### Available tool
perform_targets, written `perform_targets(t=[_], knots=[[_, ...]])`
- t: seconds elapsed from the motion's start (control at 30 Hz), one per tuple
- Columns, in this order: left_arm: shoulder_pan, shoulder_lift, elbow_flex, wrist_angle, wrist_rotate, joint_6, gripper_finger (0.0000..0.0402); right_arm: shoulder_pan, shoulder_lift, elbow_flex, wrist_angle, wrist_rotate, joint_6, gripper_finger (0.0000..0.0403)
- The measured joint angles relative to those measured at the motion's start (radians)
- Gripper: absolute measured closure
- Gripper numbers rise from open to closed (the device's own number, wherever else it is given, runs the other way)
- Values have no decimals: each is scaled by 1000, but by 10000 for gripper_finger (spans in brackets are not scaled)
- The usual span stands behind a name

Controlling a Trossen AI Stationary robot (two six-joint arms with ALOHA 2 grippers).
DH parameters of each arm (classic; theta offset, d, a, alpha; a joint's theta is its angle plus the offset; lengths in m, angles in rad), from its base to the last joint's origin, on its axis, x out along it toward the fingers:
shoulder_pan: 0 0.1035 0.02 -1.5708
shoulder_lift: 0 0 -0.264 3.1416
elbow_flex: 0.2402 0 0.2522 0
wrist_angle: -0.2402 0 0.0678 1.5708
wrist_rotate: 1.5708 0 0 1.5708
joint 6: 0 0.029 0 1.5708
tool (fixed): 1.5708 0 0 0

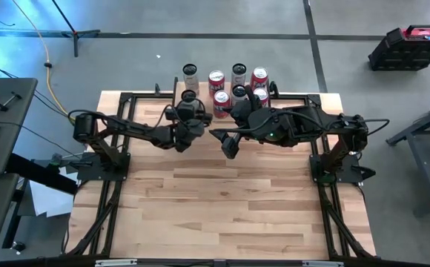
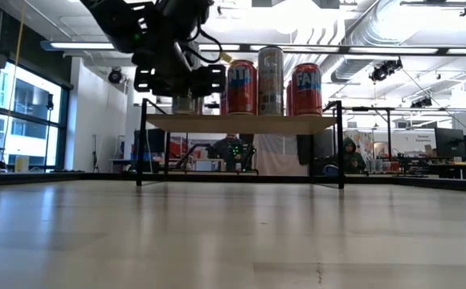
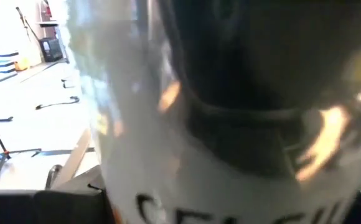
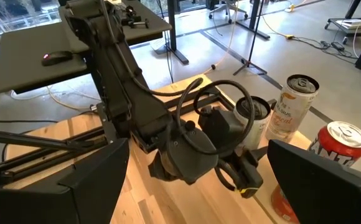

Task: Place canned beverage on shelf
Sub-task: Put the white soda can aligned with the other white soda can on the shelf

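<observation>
High view: the wooden tabletop (image 1: 222, 200) is pale butcher-block plank, framed by black metal rails, standing on a grey concrete floor (image 1: 200, 30). The shelf (image 1: 226, 100) sits at the far edge of the table, largely covered by cans and arms. The left gripper (image 1: 188, 104) is at the shelf's left end, around a white can (image 1: 189, 96). A second white can (image 1: 190, 74) stands just behind it. Red cans (image 1: 216, 81) and silver cans stand in a cluster to the right. The right gripper (image 1: 225, 141) hangs over the tabletop in front of the shelf, jaws spread and holding nothing. A black and red case (image 1: 410, 46) lies on the floor at far right.

Low view: the shelf (image 2: 241, 123) shows a light plank on thin black legs. The left gripper (image 2: 186, 90) holds the white can (image 2: 186, 103) at the plank's left end; whether the can base touches the plank cannot be told. Red cans (image 2: 241, 87) and a silver can (image 2: 270, 79) stand upright on the plank. Behind: ceiling light strips, ducting, windows at left, seated persons at desks.

Left wrist view: the white can (image 3: 187, 143) fills the frame, black lettering at its base.

Right wrist view: the right arm's fingers (image 4: 93, 180) stand wide apart. Beyond them, the left arm, the white can (image 4: 254, 121), another white can (image 4: 292, 106) and a red can (image 4: 339, 146).
</observation>
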Motion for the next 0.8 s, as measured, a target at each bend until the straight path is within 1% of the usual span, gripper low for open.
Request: perform_targets(t=[0.17,0.43,0.8], knots=[[6,-9,0,-38,-7,-5,135,0,0,0,1,0,0,34],[11,-14,0,-48,-7,6,135,6,0,0,8,0,0,34],[10,-87,0,-59,26,40,135,8,1,0,28,0,-7,34]])
